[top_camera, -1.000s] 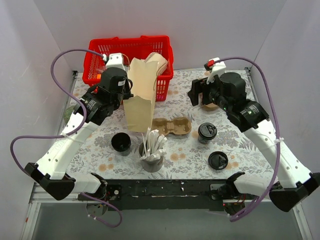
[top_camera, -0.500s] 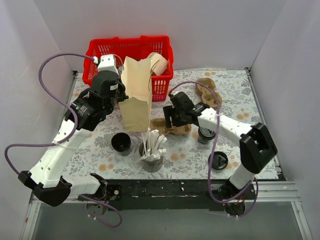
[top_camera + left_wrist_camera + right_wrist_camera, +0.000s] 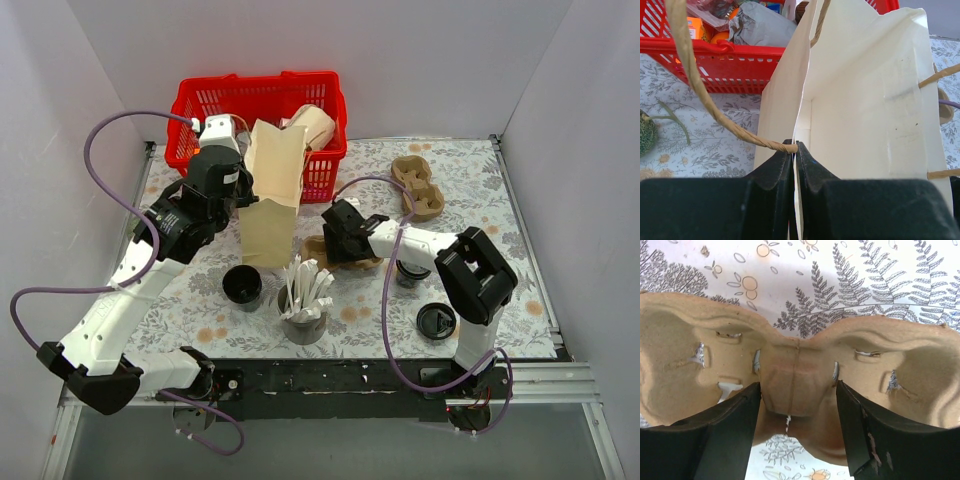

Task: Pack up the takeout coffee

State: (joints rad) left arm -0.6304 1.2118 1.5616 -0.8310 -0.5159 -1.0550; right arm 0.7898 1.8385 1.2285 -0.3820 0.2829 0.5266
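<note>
The takeout coffee [image 3: 410,273], a dark cup with a black lid, stands right of centre, partly hidden behind my right arm. My right gripper [image 3: 345,240] [image 3: 797,390] is open and low over a brown cardboard cup carrier [image 3: 352,262] [image 3: 795,365]. Its fingers sit in the two wells on either side of the carrier's middle ridge. My left gripper [image 3: 243,192] [image 3: 794,147] is shut on the top edge of an upright paper bag [image 3: 270,205] [image 3: 865,100], whose mouth stands open.
A red basket [image 3: 200,100] of goods stands at the back. A second carrier [image 3: 418,186] lies back right. A lidless black cup [image 3: 242,284], a cup of white cutlery [image 3: 303,305] and a loose black lid [image 3: 436,321] sit near the front.
My right arm has swung from the back right down to the carrier at the centre, and its jaws have narrowed. My left gripper, still holding the bag, has shifted it slightly.
</note>
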